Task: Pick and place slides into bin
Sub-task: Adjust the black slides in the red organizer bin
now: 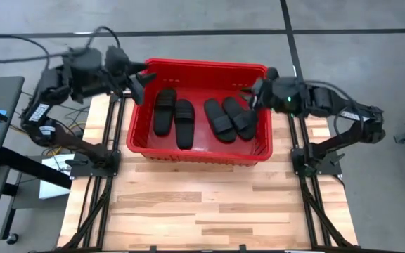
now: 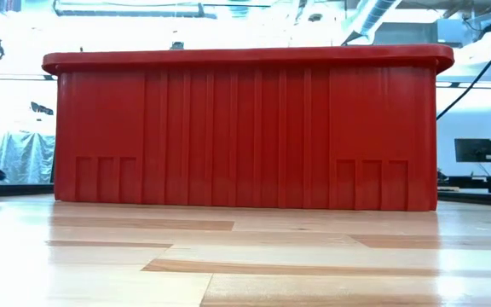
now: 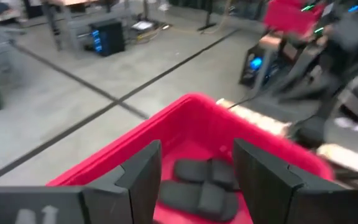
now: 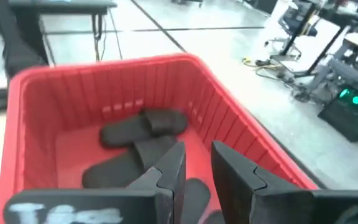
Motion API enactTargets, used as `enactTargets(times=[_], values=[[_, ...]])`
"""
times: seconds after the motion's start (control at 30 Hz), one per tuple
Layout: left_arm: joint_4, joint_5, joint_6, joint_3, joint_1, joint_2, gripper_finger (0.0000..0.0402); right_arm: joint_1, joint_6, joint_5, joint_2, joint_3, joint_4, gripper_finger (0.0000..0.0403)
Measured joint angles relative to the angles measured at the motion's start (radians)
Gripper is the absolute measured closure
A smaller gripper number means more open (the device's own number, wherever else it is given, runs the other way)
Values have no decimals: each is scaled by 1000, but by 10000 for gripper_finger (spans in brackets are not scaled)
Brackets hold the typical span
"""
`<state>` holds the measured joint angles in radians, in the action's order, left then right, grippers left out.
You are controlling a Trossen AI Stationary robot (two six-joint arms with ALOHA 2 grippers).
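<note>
The red bin (image 1: 140, 144) stands on the wooden table toward its far edge. Several black slides lie flat on the bin's floor: two on the left (image 1: 173, 114) and two on the right (image 1: 230, 119). My left gripper (image 1: 145, 79) is open and empty above the bin's far left corner. My right gripper (image 1: 248, 95) is open and empty above the bin's right wall. The left wrist view shows two slides (image 3: 204, 186) past the open fingers. The right wrist view shows slides (image 4: 143, 127) in the bin. The low view shows only the bin's near wall (image 2: 245, 128).
Bare wooden table (image 1: 202, 204) lies between the bin and the near edge. Black frame struts (image 1: 104, 161) run along both table sides. Cables and equipment lie on the floor beyond the left edge (image 1: 20, 49).
</note>
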<state>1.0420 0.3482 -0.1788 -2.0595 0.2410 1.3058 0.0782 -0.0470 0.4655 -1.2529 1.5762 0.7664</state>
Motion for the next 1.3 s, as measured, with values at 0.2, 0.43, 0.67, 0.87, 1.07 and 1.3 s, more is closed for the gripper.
enactTargets(times=[0.2,0.43,0.67,0.87,1.07,1.3], values=[[-138,68,-6,314,-52,-133,214,122,-19,-105,-158,224,159,333],[-206,-19,52,530,-52,-318,214,242,-32,-193,-429,472,438,333],[-203,-40,157,592,-52,-439,214,345,-27,-366,-656,636,736,333],[-191,-56,199,593,-52,-481,214,410,-22,-466,-775,654,803,333],[-188,-56,208,593,-52,-492,214,455,18,-476,-852,653,805,333],[-158,-55,213,593,-52,-487,214,480,68,-467,-933,653,805,333]])
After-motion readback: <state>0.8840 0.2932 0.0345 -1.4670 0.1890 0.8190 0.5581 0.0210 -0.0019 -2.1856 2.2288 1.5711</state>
